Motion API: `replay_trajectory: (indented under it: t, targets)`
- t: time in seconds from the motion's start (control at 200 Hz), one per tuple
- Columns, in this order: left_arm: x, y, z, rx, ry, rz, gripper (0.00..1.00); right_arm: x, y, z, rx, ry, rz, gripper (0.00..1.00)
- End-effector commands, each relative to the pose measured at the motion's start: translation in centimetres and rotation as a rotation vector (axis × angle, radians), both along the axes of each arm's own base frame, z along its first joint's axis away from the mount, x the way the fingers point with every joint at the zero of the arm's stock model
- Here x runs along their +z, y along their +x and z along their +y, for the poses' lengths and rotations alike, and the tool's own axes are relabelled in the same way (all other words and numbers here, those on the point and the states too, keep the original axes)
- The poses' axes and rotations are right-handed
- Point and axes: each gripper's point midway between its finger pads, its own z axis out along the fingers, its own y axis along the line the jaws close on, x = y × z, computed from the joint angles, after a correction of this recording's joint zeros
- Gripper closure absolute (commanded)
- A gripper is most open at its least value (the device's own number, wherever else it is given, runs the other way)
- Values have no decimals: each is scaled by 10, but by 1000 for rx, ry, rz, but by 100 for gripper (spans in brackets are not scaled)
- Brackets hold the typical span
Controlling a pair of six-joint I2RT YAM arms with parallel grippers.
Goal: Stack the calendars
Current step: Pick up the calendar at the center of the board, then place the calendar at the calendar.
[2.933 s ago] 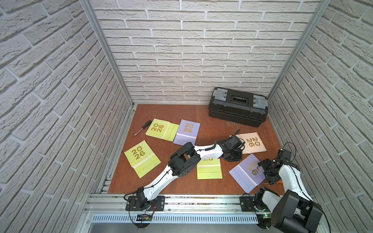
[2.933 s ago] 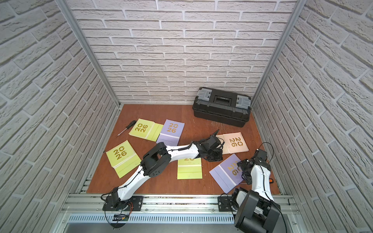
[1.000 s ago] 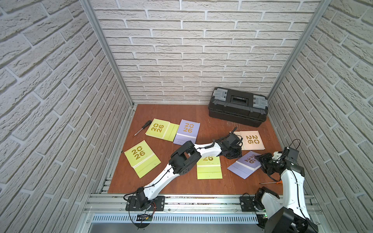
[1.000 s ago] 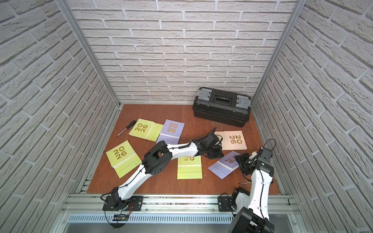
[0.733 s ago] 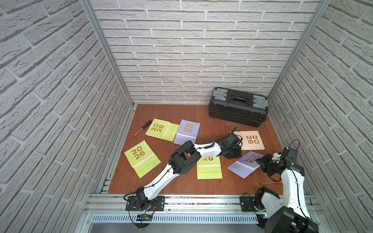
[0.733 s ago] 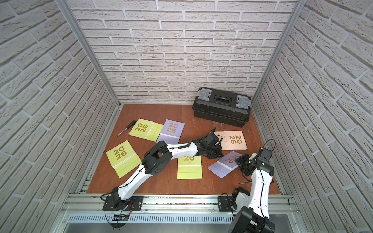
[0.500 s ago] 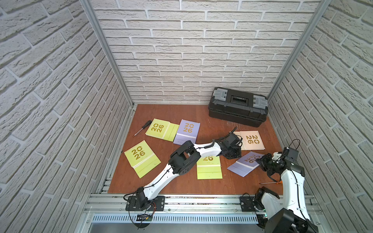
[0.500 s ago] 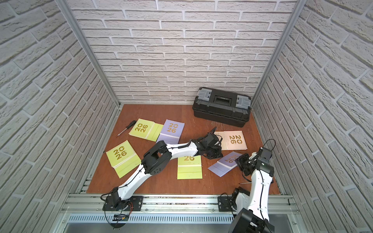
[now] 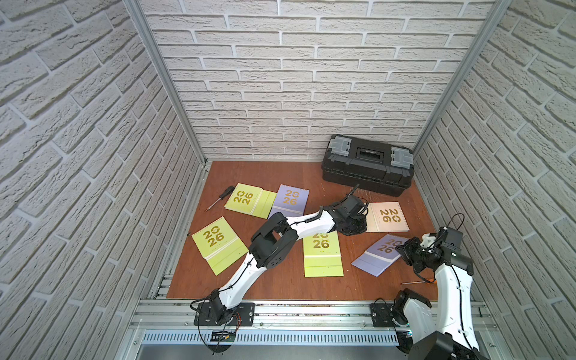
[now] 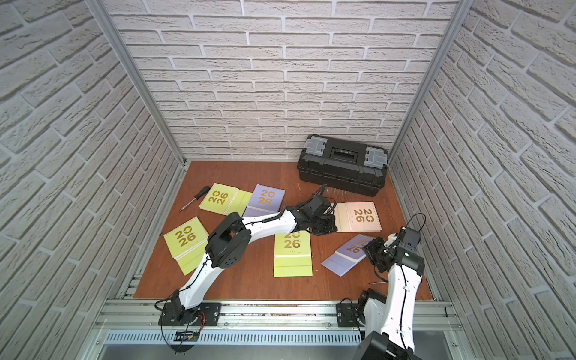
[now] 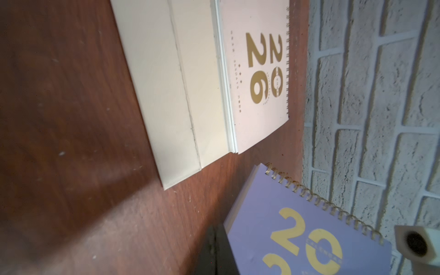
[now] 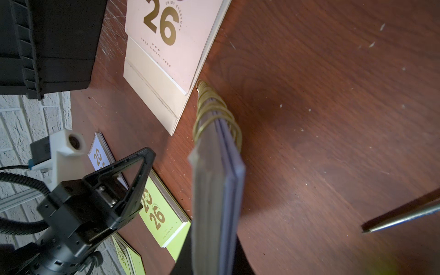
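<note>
Six calendars are spread over the wooden table. At the back left lie a lime-green calendar [image 9: 246,199] and a lavender calendar [image 9: 291,199]. Another lime-green calendar [image 9: 218,243] lies at the left, and a third [image 9: 322,252] in the middle. A beige calendar [image 9: 388,216] [image 11: 257,71] lies at the right. My right gripper [image 9: 405,249] [image 12: 214,257] is shut on the spiral-bound end of a second lavender calendar [image 9: 378,254] [image 12: 219,178], holding that end off the table. My left gripper [image 9: 352,218] [image 11: 217,250] is shut and empty, low at the beige calendar's left edge.
A black toolbox [image 9: 367,163] stands at the back right, against the wall. A screwdriver [image 9: 219,198] lies at the back left. A thin metal tool [image 9: 416,282] lies at the front right beside my right arm. Brick walls close in three sides.
My right gripper has shut on the lavender calendar's end. Earlier that calendar lay flat nearer the front right; now it is shifted left and tilted up. The left arm has moved a little up and to the back left.
</note>
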Motion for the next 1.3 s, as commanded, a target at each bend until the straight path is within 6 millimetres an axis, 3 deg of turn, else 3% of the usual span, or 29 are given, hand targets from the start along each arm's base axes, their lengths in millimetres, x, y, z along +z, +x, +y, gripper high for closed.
replay_trajectory:
  t: [0.0,0.295,0.605,0.835,1.04,1.295]
  targets:
    - [19,10,22,40,13,-59,100,36,20,5,60,-20,-140,97]
    - [37,16,83,128,80,-123,100,76,42,33,194,-20,-299,97]
    - [47,16,154,240,141,-174,100,100,64,102,503,52,-413,97]
    - [43,12,199,310,185,-184,100,89,71,152,708,103,-416,98]
    - [36,6,230,343,253,-188,100,79,74,184,817,140,-451,97]
    - [28,-2,252,366,313,-190,100,65,63,205,915,183,-465,98]
